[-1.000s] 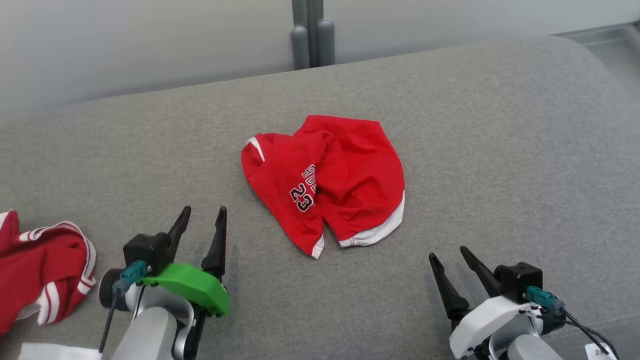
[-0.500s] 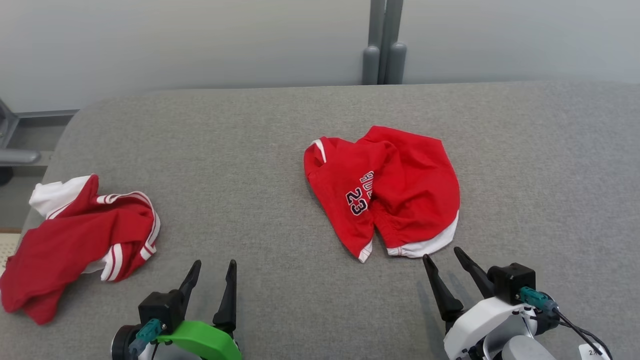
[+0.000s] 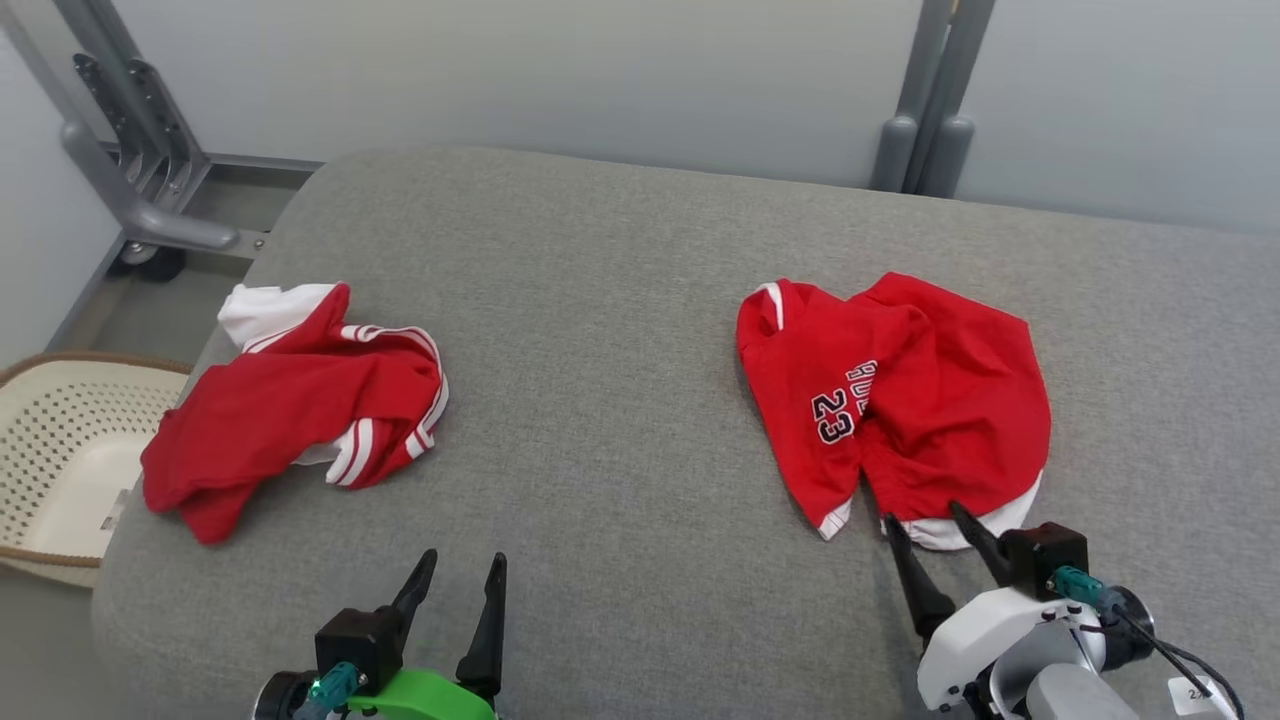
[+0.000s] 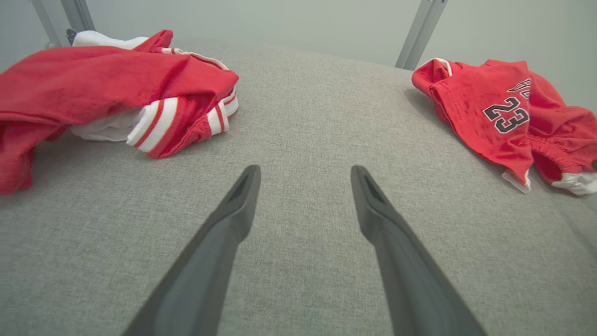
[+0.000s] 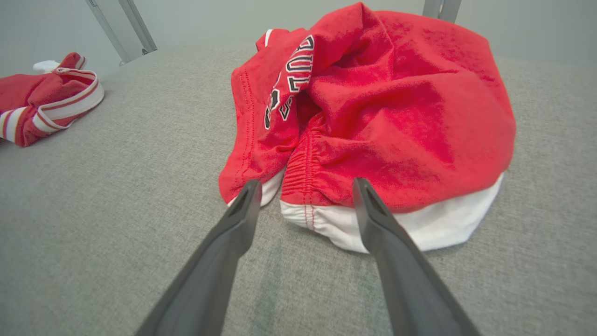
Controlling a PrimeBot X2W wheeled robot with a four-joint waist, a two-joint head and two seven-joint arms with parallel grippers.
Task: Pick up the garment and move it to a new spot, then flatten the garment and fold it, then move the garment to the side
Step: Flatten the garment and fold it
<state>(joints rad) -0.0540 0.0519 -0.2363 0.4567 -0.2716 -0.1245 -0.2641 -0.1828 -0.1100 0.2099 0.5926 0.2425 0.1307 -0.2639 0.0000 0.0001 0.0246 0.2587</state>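
At garment (image 3: 900,400) hem, right end effector (image 3: 922,513) spread; left end effector (image 3: 464,555) likewise over cushion (image 3: 620,300)

Two red garments on the grey cushion (image 3: 600,300): a numbered garment (image 3: 900,400) and a striped garment (image 3: 290,420) (both crumpled). One perforated basket (image 3: 50,450) off the cushion's left edge. Two pincers over its near edge: left pincer (image 3: 465,555), right pincer (image 3: 922,513).

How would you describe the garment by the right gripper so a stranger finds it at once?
On the grey cushion, look right. The red garment lies just beyond the right gripper. Unlike the striped garment at the left, it bears the number 23.
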